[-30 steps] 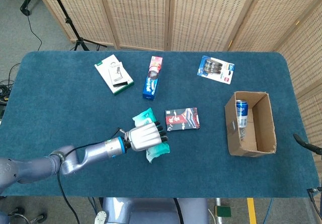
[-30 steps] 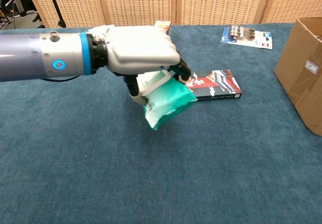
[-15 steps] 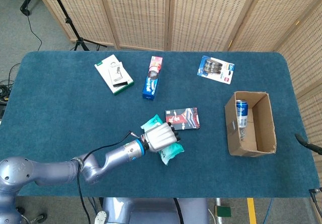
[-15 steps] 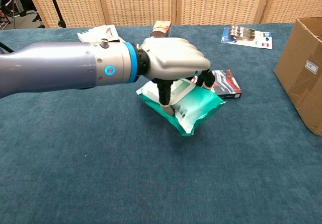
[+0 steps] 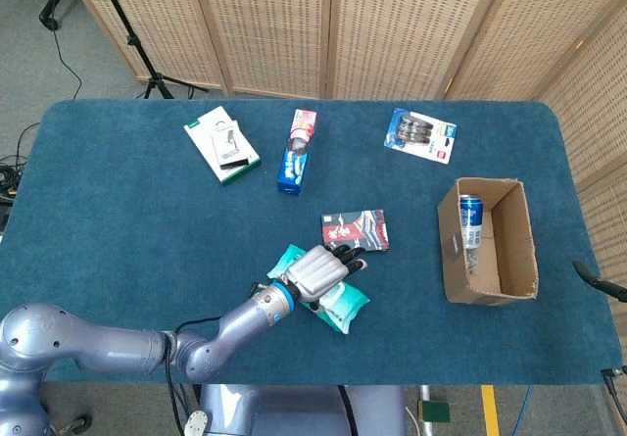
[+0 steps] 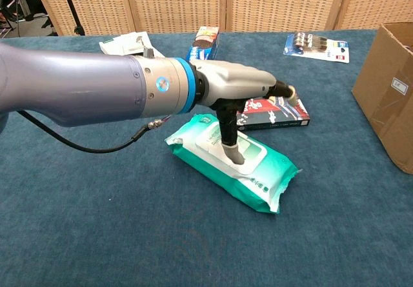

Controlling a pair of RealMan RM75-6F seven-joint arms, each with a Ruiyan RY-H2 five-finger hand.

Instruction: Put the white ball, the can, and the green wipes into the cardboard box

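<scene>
The green wipes (image 6: 258, 174) lie flat on the blue table, their white lid facing up; in the head view the green wipes (image 5: 341, 306) sit near the front middle. My left hand (image 6: 239, 90) hovers over the pack with fingers stretched out to the right and the thumb touching the lid. From above, the left hand (image 5: 318, 271) covers the pack's left half. The cardboard box (image 5: 514, 250) lies at the right, open side up, with the can (image 5: 471, 218) inside against its far wall. I see no white ball and only the tip of my right hand.
A red-and-black flat box (image 6: 277, 113) lies just behind the wipes. Further back are a blue snack box (image 5: 297, 152), a white-and-green package (image 5: 222, 144) and a battery blister pack (image 5: 421, 134). The cardboard box's wall (image 6: 387, 74) stands at the right edge of the chest view.
The left hand carried the wipes to the right, and the pack now lies flat on the table. The fingers have straightened off it; only the thumb stays on the lid.
</scene>
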